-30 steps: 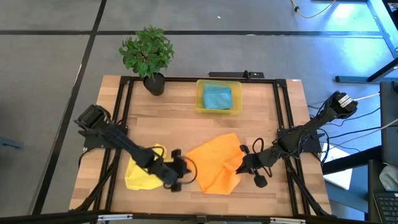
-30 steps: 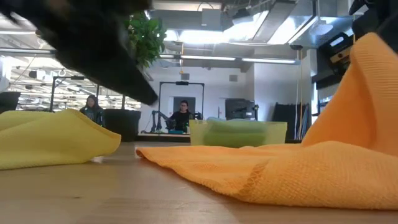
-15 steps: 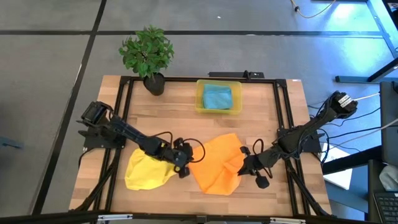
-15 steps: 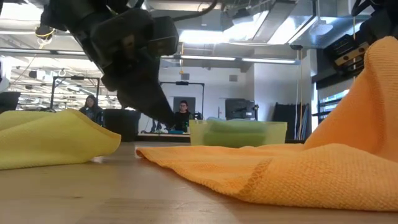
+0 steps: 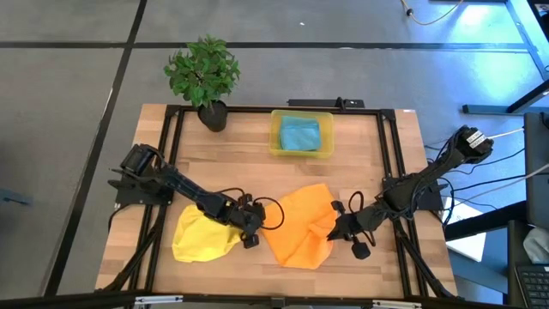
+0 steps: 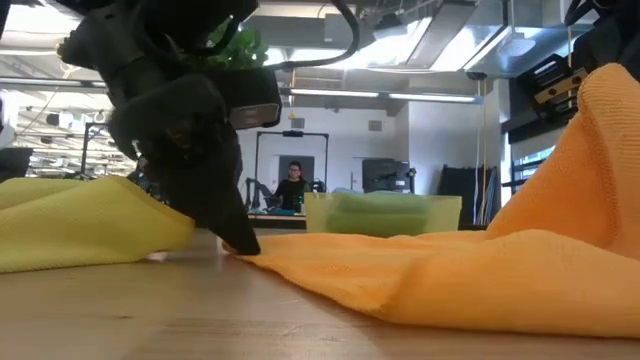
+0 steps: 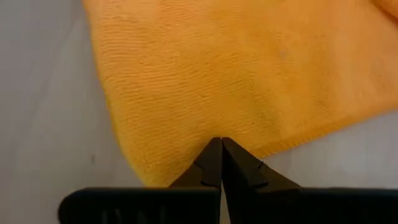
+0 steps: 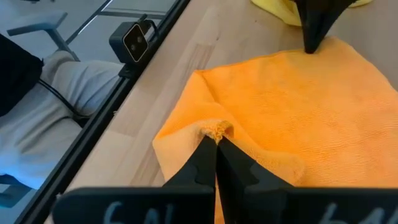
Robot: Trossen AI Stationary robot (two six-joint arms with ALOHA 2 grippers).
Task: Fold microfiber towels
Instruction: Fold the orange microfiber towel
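Wood tabletop (image 5: 257, 154) inside a black frame, grey floor around it, lab room behind in the low view. Front edge: yellow towel (image 5: 202, 236) bunched at front left, orange towel (image 5: 296, 227) spread at front centre, the two close together. Left tool (image 5: 260, 225) down at the orange towel's left edge, between both towels; fingers together, tips on the cloth edge in the left wrist view (image 7: 219, 149), nothing visibly pinched between them. Low view shows that tool (image 6: 240, 243) tip-down on the tabletop at the orange hem. Right tool (image 5: 333, 225) at the orange towel's right side, fingers clamped on a bunched corner (image 8: 217, 132), that side lifted off the tabletop into a raised fold (image 6: 580, 150). Right wrist view also sees the left tool's tip (image 8: 311, 43) at the far edge of the orange towel. Farther back: yellow bin (image 5: 301, 134) at rear centre with a teal-blue towel (image 5: 299, 133) folded inside. Potted plant (image 5: 204, 75) at rear left corner. Person (image 6: 293, 187) seated far off in the room.
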